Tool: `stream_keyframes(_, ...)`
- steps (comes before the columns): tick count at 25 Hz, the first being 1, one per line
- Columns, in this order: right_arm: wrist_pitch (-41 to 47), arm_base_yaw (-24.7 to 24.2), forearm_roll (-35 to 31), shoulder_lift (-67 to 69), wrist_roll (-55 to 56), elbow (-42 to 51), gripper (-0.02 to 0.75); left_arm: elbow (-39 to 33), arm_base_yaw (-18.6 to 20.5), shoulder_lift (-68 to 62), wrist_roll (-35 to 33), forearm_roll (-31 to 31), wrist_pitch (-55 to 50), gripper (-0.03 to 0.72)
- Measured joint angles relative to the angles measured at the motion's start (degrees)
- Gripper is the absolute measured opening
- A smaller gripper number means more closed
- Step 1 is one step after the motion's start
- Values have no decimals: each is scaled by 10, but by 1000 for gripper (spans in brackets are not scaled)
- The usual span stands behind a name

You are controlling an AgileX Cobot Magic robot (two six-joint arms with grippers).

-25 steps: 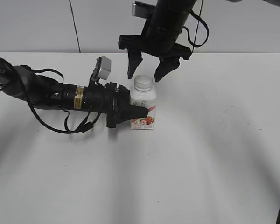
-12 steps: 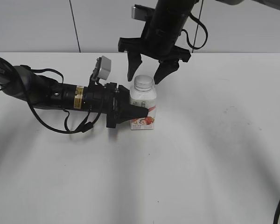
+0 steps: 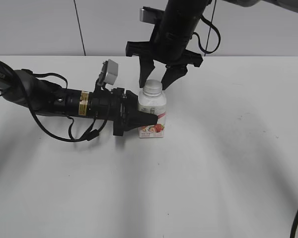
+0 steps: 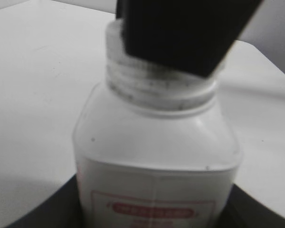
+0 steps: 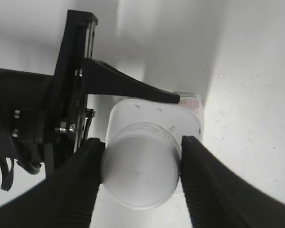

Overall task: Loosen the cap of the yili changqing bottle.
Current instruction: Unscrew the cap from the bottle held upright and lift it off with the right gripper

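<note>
Bottle (image 3: 152,115): squarish white plastic w/ rounded shoulders, pink-red label, upright on smooth matte white table (image 3: 228,163). Left gripper (image 3: 145,119) comes in from bottle's left, black jaws clamped on its body. Cap (image 5: 140,176): round, white, w/ right gripper (image 3: 157,82) above, fingers (image 5: 80,185) pressed to both sides. Pale wall panels behind.

A white table (image 3: 228,173) (evenly lit) meets a pale grey panelled wall (image 3: 39,25)
</note>
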State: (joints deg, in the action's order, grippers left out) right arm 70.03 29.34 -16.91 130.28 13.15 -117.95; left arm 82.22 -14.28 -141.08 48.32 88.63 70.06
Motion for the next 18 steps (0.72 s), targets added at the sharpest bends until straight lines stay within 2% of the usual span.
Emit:
stream_keyframes(4, 0, 0, 0, 0, 0, 0, 395, 0, 0, 0, 0, 0, 0, 369)
stream_keyframes(18, 0, 0, 0, 0, -24, 0, 394, 0, 0, 0, 0, 0, 0, 368)
